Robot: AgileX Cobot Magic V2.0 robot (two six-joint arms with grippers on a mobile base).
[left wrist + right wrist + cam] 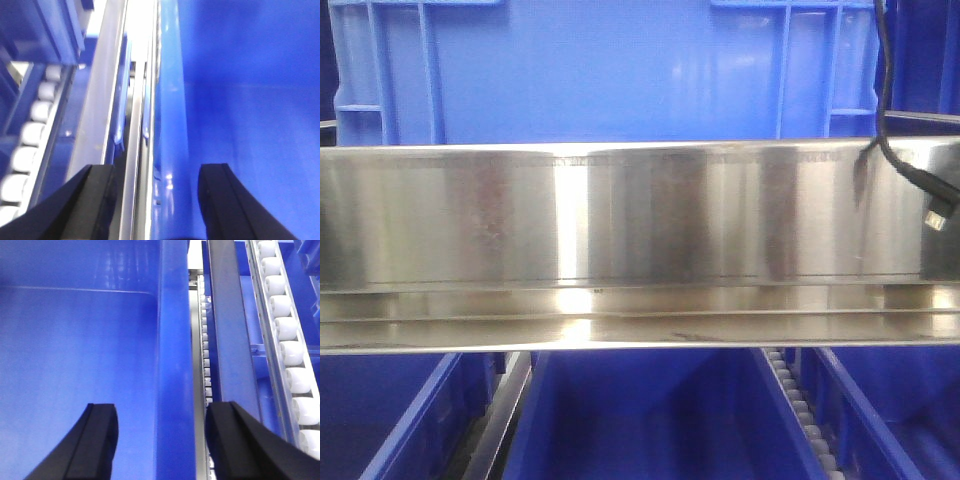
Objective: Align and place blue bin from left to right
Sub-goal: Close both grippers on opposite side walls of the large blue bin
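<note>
Left gripper [160, 202] and right gripper [165, 440] are spread open, each straddling one bin [172, 340] wall rim. Rails [227, 340] and rollers [286, 330] run just beside the rims.

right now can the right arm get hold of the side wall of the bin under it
Probably yes: the right gripper is open astride the bin wall, one finger inside, one outside, nothing between.
</note>
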